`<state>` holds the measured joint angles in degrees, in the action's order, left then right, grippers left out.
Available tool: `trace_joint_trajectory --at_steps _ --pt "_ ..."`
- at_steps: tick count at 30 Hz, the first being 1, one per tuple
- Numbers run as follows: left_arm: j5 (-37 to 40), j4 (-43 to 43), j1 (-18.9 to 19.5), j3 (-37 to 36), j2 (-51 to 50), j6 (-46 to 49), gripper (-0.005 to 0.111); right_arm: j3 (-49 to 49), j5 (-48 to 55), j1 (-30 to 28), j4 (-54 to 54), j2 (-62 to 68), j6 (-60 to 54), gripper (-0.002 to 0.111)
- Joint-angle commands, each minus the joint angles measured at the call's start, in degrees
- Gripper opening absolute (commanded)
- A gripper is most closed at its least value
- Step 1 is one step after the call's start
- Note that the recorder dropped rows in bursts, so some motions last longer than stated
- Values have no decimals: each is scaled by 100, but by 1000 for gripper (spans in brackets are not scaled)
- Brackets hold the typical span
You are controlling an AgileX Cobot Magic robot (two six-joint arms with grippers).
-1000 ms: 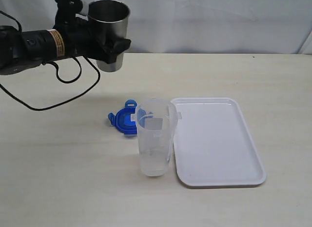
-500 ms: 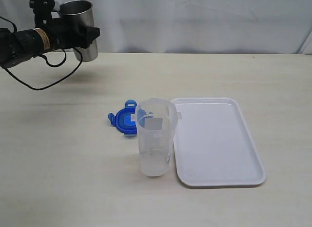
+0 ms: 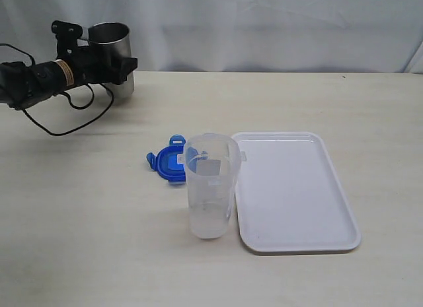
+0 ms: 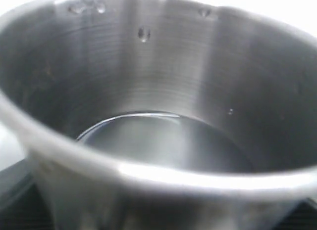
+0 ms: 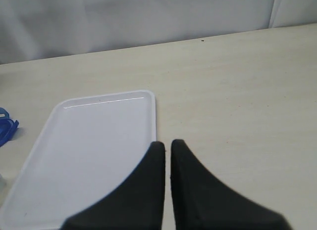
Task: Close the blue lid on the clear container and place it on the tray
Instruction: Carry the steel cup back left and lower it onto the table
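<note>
The clear container (image 3: pixel 211 188) stands upright and uncovered in the middle of the table, right beside the left rim of the white tray (image 3: pixel 297 191). Just behind the container on its left, the blue lid (image 3: pixel 169 163) lies flat on the table; a sliver of the lid (image 5: pixel 6 128) shows in the right wrist view. My left gripper (image 3: pixel 121 67) is shut on a steel tumbler (image 3: pixel 111 55) at the table's far left back; the tumbler's inside (image 4: pixel 158 116) fills the left wrist view. My right gripper (image 5: pixel 167 146) is shut and empty out of the exterior view, clear of the tray.
The left arm (image 3: pixel 39 76) and its black cable (image 3: pixel 73 125) stretch over the table's back left. A white curtain (image 3: pixel 264 23) hangs behind the table.
My left gripper has carried the steel tumbler leftward and then down to the back left of the table. Container, lid and tray have not moved.
</note>
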<state>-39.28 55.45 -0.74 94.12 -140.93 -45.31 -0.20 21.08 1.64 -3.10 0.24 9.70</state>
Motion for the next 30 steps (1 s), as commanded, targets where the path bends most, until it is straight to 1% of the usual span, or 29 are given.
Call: trace_joint_trajectory --at_steps 1,5,10,13,15,17,22,27,30 --pt "-355 -835 2 104 -40 592 0 20 -22 -25 -8 -24 20 5" --pt "-677 -1531 -24 162 -219 664 0 20 -22 -25 -8 -24 20 5" --pt "-530 -1370 -219 322 -367 855 0 20 -22 -25 -8 -24 20 5" --pt "91 -1462 -415 322 -377 1429 0 20 -22 -25 -8 -24 20 5" --pt "126 -1462 -428 322 -377 1339 0 20 -22 -25 -8 -24 20 5" --pt "126 -1770 -428 322 -377 1107 0 20 -22 -25 -8 -24 20 5" --pt "142 -1679 -428 322 -377 1037 0 20 -22 -25 -8 -24 20 5" --pt "277 -1656 -428 322 -389 735 0 20 -22 -25 -8 -24 20 5" --pt "303 -1478 -428 322 -389 735 0 20 -22 -25 -8 -24 20 5"
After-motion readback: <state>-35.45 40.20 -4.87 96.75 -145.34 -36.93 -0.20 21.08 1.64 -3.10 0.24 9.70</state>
